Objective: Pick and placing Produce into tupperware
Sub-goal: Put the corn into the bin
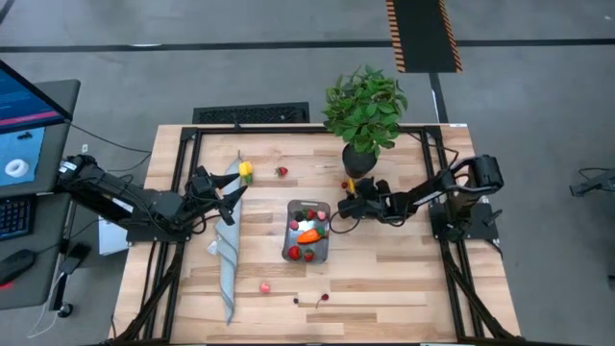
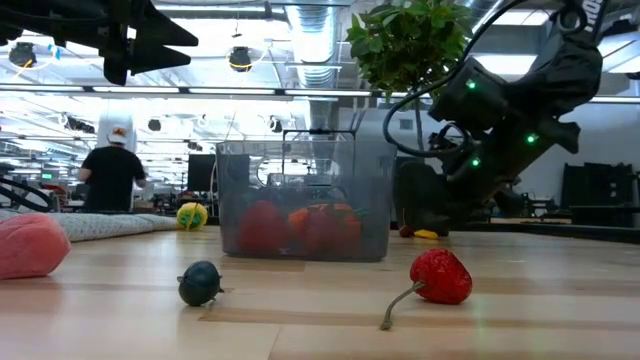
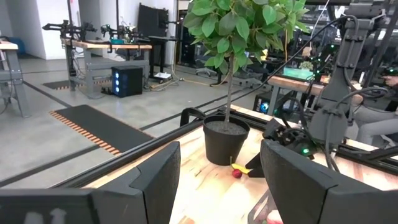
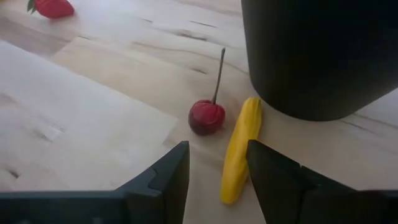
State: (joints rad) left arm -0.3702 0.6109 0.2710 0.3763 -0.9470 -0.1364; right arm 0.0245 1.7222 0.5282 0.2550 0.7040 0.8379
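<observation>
The right gripper (image 1: 348, 205) is hovering low over the light wooden slatted table (image 1: 384, 279), its two dark fingers (image 4: 165, 180) standing apart and holding nothing. Just ahead of the fingertips in the right wrist view, a small yellow banana-shaped toy piece (image 4: 240, 148) is lying on the wood with its far end against the black round plastic plant pot (image 4: 317, 56), and a small red toy cherry with a thin stem (image 4: 207, 116) is sitting just beside it. The right arm is reaching in from the table's right edge, sloping steeply down from a raised elbow toward the table by the pot.

The small clear greyish rectangular plastic container (image 1: 308, 231) is standing near the table's middle, just to the left of that gripper, with an orange toy carrot (image 1: 308, 235) and several red berry pieces inside. More loose pieces are lying on the wood: a red strawberry with a stem (image 2: 438, 278), a dark round berry (image 2: 200, 284) and a pink piece (image 1: 264, 286).

The left gripper (image 1: 231, 197) is waiting raised above the long grey folded cloth strip (image 1: 227, 259), fingers apart and empty, beside a yellow toy piece (image 1: 246, 171).
</observation>
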